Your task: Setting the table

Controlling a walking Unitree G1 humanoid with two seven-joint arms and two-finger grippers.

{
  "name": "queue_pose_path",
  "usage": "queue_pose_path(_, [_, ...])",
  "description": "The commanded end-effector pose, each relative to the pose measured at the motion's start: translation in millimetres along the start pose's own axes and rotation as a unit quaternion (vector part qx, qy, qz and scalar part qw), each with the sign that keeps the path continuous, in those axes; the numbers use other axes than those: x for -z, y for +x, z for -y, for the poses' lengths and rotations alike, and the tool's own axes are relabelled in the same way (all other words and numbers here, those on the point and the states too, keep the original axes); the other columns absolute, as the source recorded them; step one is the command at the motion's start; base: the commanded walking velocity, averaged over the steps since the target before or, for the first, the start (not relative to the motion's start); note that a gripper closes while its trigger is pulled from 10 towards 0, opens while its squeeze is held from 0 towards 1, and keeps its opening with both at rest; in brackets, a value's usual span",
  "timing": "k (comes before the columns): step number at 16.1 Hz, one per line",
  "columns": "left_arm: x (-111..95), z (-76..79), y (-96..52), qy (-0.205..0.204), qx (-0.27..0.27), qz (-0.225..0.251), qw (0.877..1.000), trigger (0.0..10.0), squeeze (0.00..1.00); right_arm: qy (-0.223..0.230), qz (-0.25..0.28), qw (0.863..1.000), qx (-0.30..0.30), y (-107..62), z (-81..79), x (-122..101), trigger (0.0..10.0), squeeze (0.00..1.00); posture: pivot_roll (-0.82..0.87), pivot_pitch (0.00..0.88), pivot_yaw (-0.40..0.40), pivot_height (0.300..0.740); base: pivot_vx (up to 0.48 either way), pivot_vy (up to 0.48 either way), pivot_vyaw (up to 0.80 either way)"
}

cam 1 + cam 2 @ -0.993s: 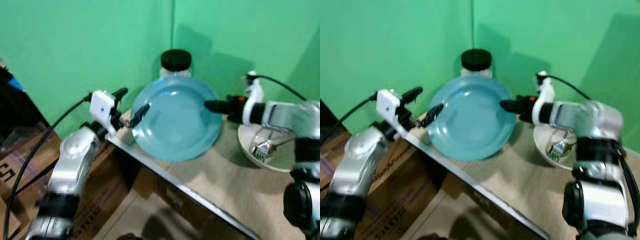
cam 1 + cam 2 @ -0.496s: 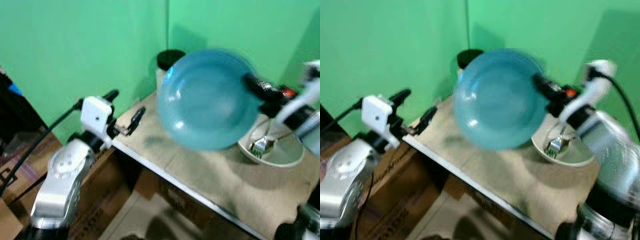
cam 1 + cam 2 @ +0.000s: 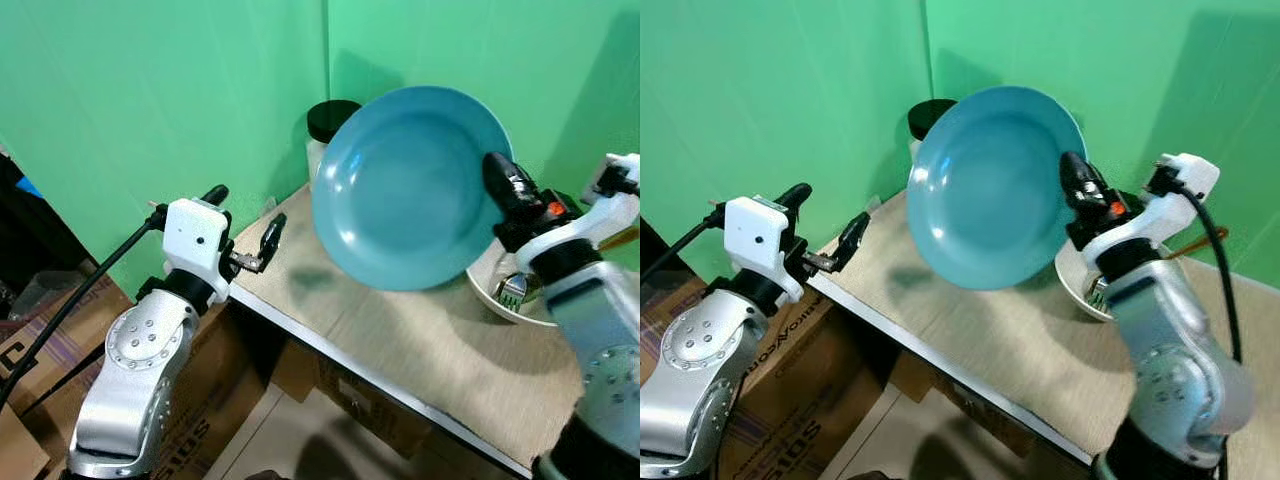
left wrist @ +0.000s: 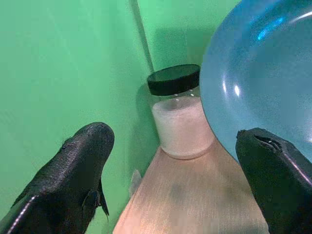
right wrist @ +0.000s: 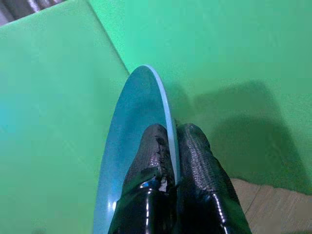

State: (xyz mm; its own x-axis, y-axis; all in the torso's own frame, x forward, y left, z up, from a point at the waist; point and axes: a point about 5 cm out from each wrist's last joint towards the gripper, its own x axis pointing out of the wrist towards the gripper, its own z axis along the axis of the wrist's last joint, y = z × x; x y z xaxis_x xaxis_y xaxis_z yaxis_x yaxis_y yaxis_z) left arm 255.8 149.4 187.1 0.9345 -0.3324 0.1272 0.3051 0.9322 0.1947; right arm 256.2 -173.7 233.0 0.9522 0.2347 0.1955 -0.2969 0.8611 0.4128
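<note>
Nearest me, the left hand [image 3: 242, 228] is hovering with its fingers spread apart and empty at the desk [image 3: 420, 345] corner, while the right hand [image 3: 500, 190] is pinching the rim of the blue plate [image 3: 410, 185], holding it tilted in the air above the wooden top. I judge the plate is mid-carry, so next it needs carrying away from this desk, clear of the white bowl [image 3: 505, 295] holding a fork [image 3: 514, 290]. Farther back, a black-lidded jar [image 4: 180, 109] is standing in the corner against green walls [image 3: 150, 90].
</note>
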Motion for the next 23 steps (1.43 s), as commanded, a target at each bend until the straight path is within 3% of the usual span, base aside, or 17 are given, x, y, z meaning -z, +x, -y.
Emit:
queue_pose_path(1, [-2.9,-0.8,-2.0,0.008,-0.015,-0.001,1.0,10.0,0.0,-0.022,0.012,0.999,-0.027,1.2,-14.7,0.5,0.0,0.0,-0.07,0.0,0.089,0.74,0.0,0.0,0.0])
queue_pose_path(3, [-2.4,0.1,-5.2,-0.013,-0.032,-0.014,0.999,10.0,0.0,-0.044,0.01,0.998,-0.041,-0.3,-21.1,7.0,0.0,0.0,-0.07,0.0,0.085,0.74,0.0,0.0,0.0])
queue_pose_path(5, [-4.3,0.9,-7.3,-0.014,-0.039,-0.017,0.999,10.0,0.0,-0.049,0.012,0.998,-0.044,1.1,-27.5,10.9,4.5,0.0,-0.07,0.0,0.08,0.74,0.0,0.0,0.0])
queue_pose_path(6, [-4.7,1.7,-7.0,-0.013,-0.041,-0.018,0.999,10.0,0.0,-0.05,0.014,0.998,-0.04,2.8,-29.7,13.3,10.0,0.0,-0.07,0.0,0.076,0.74,0.0,0.0,0.0])
queue_pose_path(14, [-6.7,0.4,-5.6,-0.014,-0.054,-0.026,0.998,10.0,0.0,-0.064,0.02,0.997,-0.03,10.1,-34.6,24.7,10.0,0.0,-0.06,0.0,0.07,0.74,-0.13,0.0,0.0])
queue_pose_path(23, [-7.1,1.9,-5.4,-0.011,-0.048,-0.027,0.998,10.0,0.0,-0.039,0.039,0.998,-0.027,14.6,-35.6,19.6,10.0,0.0,-0.06,0.0,0.066,0.74,0.0,0.0,0.0])
